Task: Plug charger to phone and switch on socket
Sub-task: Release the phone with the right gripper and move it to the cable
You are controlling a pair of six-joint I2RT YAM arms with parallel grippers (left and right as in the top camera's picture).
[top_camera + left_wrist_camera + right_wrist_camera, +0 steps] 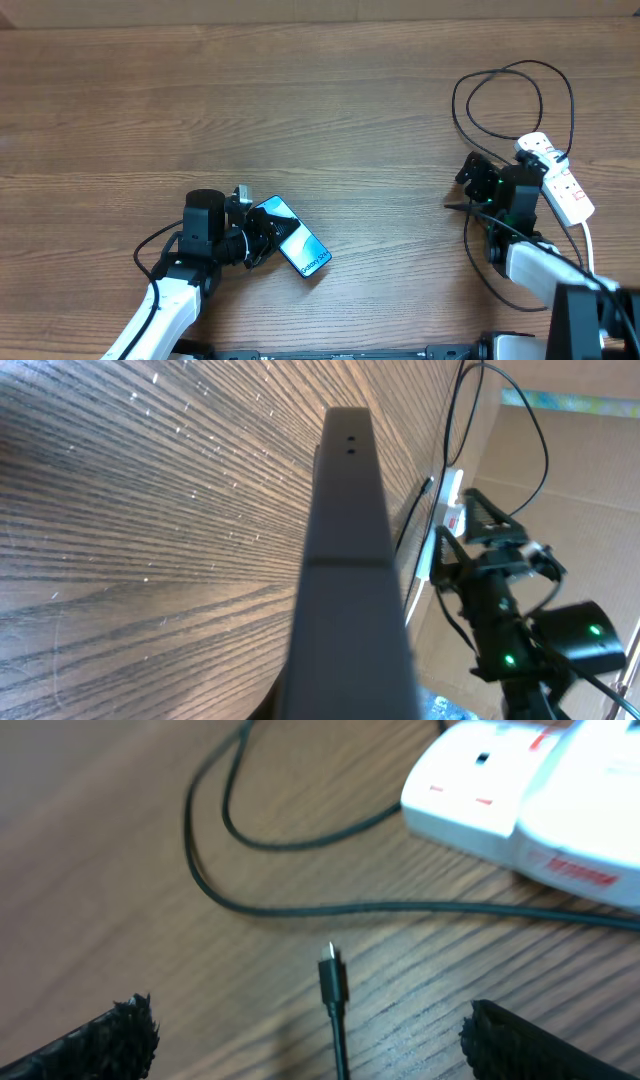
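Left claw [258, 235] grips the slim teal-screened phone [298, 247] near the brown wooden tabletop's [300, 100] front edge. Right claw [315, 1030] is spread wide over the thin black charger cable's tip [332, 978], beside the white power-strip socket [560, 185]. Bare wood lies between.

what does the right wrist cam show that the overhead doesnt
Only the right wrist view: a close look at the connector tip of the charger, metal end visible, lying on the table between the fingers of the open right end effector.
Only the overhead: the phone, screen up, its end in the left end effector, plus both arms and the charger's full loop.
Both: the charger's black cable, the white socket and the wooden table.
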